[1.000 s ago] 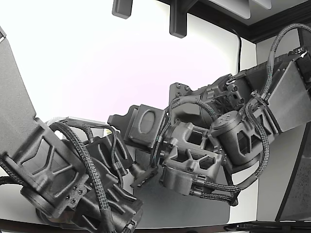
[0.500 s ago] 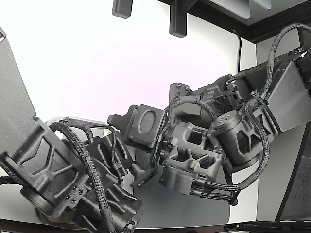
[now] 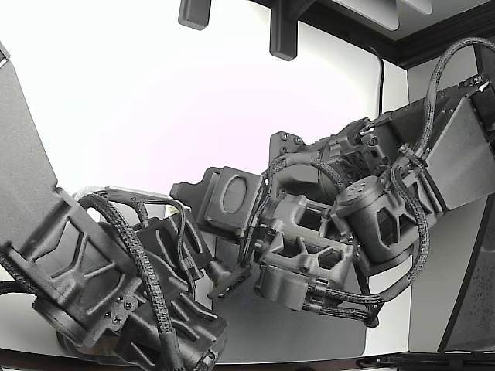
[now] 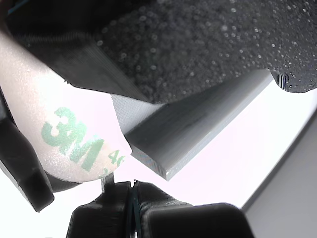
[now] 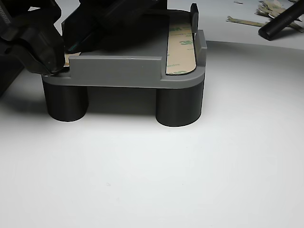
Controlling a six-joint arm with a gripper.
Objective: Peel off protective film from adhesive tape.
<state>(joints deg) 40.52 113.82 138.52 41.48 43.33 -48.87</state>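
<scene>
The wrist view is filled by a white protective film [image 4: 64, 134] with green 3M print, bowed up off a grey fixture [image 4: 198, 129]. My gripper [image 4: 132, 201] shows its two black fingers pressed together, the film's lower edge running down to them. In the other view the gripper [image 5: 61, 61] sits at the left corner of the grey fixture [image 5: 118, 71], where a tan film end [image 5: 72, 57] pokes out. A second adhesive tape strip [image 5: 180, 47] lies flat, with its film on, along the fixture's right side. In the exterior view the gripper [image 3: 224, 283] hangs low between two dark arms.
The fixture stands on black round legs [image 5: 178, 107] on a white table [image 5: 166, 180]. Loose strips of peeled film [image 5: 247, 21] and a black rod [image 5: 280, 21] lie at the back right. A second arm [image 3: 93, 286] crowds the exterior view's left.
</scene>
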